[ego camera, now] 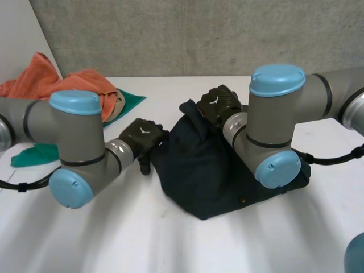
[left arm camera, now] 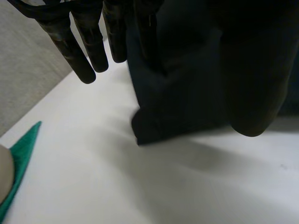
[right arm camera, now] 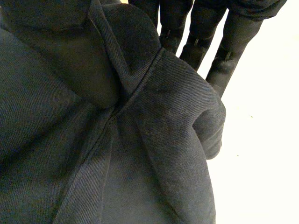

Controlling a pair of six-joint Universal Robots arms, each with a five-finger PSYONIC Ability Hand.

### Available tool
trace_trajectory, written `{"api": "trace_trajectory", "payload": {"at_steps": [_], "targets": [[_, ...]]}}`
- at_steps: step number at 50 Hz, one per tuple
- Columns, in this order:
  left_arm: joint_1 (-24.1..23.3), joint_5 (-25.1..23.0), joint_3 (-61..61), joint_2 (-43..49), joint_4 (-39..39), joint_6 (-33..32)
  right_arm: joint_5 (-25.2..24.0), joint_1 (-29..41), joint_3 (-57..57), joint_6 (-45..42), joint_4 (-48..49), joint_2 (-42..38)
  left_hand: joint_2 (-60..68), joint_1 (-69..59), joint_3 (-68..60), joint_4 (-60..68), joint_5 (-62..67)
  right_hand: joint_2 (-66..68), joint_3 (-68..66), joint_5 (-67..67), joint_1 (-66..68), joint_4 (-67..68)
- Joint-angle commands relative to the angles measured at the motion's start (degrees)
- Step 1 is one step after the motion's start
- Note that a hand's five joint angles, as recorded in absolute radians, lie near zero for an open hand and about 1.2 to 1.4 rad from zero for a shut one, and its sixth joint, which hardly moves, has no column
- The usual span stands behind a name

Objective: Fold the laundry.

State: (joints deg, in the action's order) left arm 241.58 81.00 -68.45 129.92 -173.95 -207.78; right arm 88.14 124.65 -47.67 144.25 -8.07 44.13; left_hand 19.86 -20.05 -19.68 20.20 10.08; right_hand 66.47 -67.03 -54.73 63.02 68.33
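Navy garment (ego camera: 210, 170) is heaped at middle of table (ego camera: 142, 239). Twill is judged soft, limp, light; hems are best gripped. Near edge is not held by left hand (ego camera: 142, 135), far corner grasped by right hand (ego camera: 216, 102).

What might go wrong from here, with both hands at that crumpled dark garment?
1. The dark garment lies bunched, with thick ridges of cloth at the right hand. A fold made now would likely come out lumpy.
2. The left hand is at the garment's left edge. A pull might drag the whole heap instead of spreading it.
3. The orange cloth and green cloth lie close by the left arm. A wide swing could sweep them along.
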Motion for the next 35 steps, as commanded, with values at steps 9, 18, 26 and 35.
{"api": "trace_trajectory", "payload": {"at_steps": [9,18,26,35], "targets": [[-3.92,4.95,5.25,6.83,-3.50,-4.38,0.81,0.24,-4.71,15.36,-4.76,6.31,24.83,-24.64,-25.02,24.50,24.62,13.53,-12.97,-15.27,16.98,11.67],[-6.38,8.91,11.40,10.53,-3.77,-4.91,0.10,0.51,-7.70,18.53,-7.31,8.95,18.93,-18.74,-19.11,18.59,18.71,13.53,-12.97,-15.27,16.98,11.67],[-6.65,9.61,13.08,11.59,-2.01,-7.72,0.72,-0.72,-7.26,18.70,-7.31,10.62,60.14,-59.95,-60.32,59.80,59.92,13.53,-12.97,-15.27,16.98,11.67],[-6.21,11.55,7.37,-4.13,1.50,-2.64,2.92,-3.54,-4.27,12.74,-5.56,11.24,60.14,-59.95,-60.32,59.80,59.92,13.53,-12.97,-15.27,16.98,11.67]]}}
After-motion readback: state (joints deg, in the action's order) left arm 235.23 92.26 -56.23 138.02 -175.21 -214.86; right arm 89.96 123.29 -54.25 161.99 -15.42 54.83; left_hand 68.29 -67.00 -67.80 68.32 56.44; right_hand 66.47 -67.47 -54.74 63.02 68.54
